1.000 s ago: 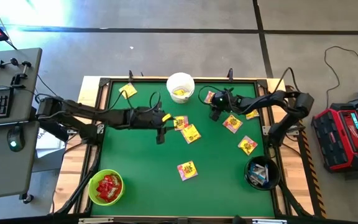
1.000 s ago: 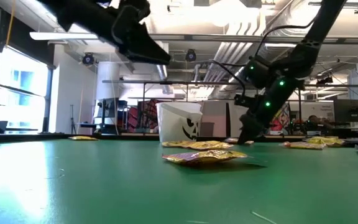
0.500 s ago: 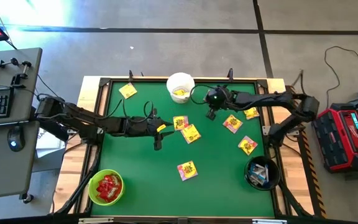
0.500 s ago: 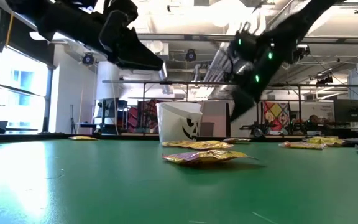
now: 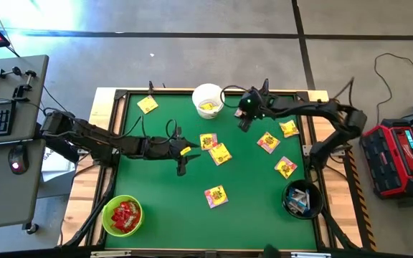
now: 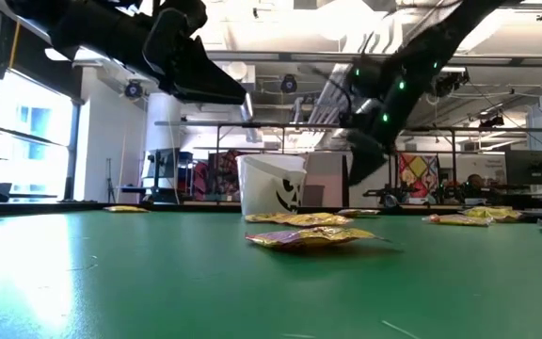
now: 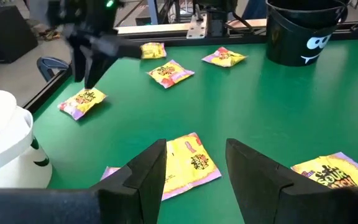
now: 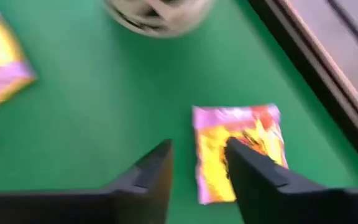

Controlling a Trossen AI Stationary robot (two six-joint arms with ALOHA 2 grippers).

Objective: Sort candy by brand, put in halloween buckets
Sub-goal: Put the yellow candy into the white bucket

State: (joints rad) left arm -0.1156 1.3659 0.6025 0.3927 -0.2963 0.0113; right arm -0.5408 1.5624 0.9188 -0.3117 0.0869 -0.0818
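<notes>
My right end effector (image 5: 244,123) hangs above the green surface (image 5: 249,201) with its fingers (image 8: 148,174) parted and nothing between them. Just beyond their tips a yellow packet (image 8: 238,149) with pink and red print lies flat on the surface, near the dark edge rail. The white bucket (image 5: 208,100) stands close by on the side toward my other arm, with yellow candy inside.

My left end effector (image 5: 181,159) is also spread and empty, hovering high near the middle of the surface. Directly beneath and ahead of its fingers (image 7: 145,177) lies another yellow packet (image 7: 188,163), and a second packet (image 7: 334,171) rests just to one side. More yellow packets are scattered farther out across the green surface.

The lime green bucket (image 5: 122,216) holding red packets sits at the near corner on my left arm's side. The black bucket (image 5: 301,199) with white-and-blue bars sits at the near corner on my right arm's side.
</notes>
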